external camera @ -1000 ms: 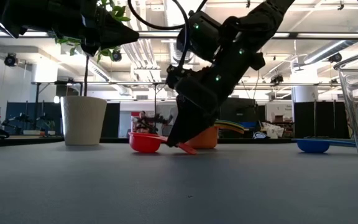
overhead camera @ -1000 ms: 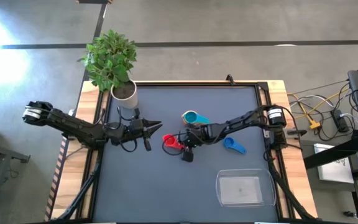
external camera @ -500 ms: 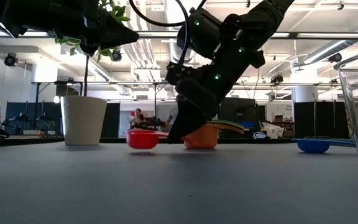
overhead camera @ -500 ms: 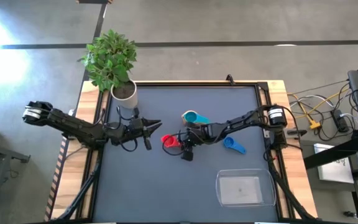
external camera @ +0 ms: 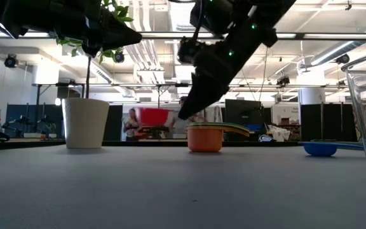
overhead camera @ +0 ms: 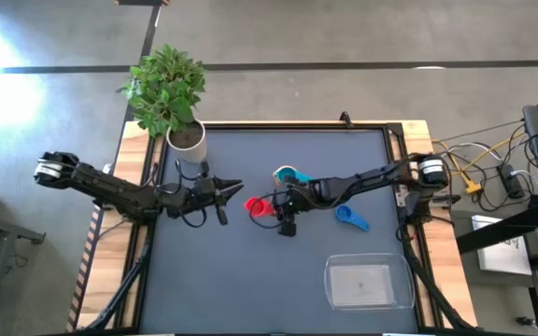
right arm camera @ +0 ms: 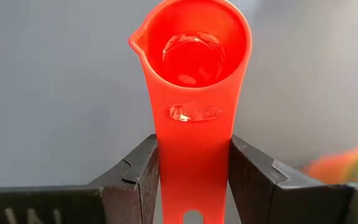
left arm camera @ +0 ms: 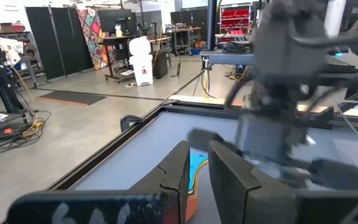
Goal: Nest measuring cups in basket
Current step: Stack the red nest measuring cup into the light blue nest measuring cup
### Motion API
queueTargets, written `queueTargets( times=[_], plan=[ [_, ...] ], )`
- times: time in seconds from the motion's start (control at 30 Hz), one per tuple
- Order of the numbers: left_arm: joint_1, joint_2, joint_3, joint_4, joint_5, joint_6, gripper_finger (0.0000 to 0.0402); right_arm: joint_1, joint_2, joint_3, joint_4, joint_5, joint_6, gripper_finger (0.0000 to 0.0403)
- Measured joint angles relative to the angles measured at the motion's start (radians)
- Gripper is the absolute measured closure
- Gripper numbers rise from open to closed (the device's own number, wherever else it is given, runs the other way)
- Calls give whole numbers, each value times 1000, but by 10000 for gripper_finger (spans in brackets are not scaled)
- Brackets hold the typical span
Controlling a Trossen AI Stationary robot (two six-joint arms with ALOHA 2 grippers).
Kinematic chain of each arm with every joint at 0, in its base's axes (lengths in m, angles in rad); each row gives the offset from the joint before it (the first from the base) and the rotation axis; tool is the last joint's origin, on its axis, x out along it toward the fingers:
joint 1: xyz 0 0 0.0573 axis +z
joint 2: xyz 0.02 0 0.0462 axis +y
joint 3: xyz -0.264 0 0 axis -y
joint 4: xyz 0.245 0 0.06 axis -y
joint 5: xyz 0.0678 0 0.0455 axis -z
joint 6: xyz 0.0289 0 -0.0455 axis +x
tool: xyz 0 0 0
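A plant pot (overhead camera: 187, 140) w/ a leafy plant is seen at the far left corner of the desk (overhead camera: 250, 280). Just right of it the left hand (overhead camera: 235, 189) is held above the desk, fingers (left arm camera: 229, 180) close together w/ a narrow gap between them and nothing in it, pointing right toward the red cup.

The red cup (overhead camera: 255, 205) is seen lifted clear of the desk, approx. centre; in the low view it (external camera: 152, 117) hangs well above the surface. It is gripped by its handle in the right hand (overhead camera: 285, 207), which is clamped on it: in the right wrist view the handle (right arm camera: 191, 155) sits between both fingers (right arm camera: 138, 171), bowl facing up and away.

A stack of nested cups (overhead camera: 288, 176) is seen just beyond the right hand, teal on top in the high view; orange at the bottom w/ yellow and green handles sticking out in the low view (external camera: 205, 137). It rests on the desk.

A blue cup (overhead camera: 350, 218) lies alone on the desk, right of the stack and apart from it.

The clear basket (overhead camera: 370, 284) sits at the near right of the desk, nothing seen in it.
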Motion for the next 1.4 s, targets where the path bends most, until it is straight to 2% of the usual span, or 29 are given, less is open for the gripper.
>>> queueTargets(
  times=[0.23, 0.43, 0.6, 0.77, 0.9, 1.2, 1.4],
  plan=[
    [0, 0, 0, 0, 1, 0, 361, -96, -104, -2, -142, 2, -44, 258],
    [0, 0, 0, 0, 1, 0, 361, -194, -200, -62, -170, -6, -90, 257],
    [0, 0, 0, -2, 2, 0, 361, -283, -271, -130, -208, -71, -143, 257],
    [0, 0, 0, -2, 2, -1, 361, -355, -288, -178, -213, -177, -215, 256],
    [0, 0, 0, -3, 2, -7, 361, -372, -282, -195, -208, -211, -242, 256],
    [0, 0, 0, -4, 2, -4, 361, -372, -270, -197, -205, -214, -239, 253],
    [0, 0, 0, -4, 2, -4, 361, -372, -270, -197, -201, -217, -234, 223]
  ],
)
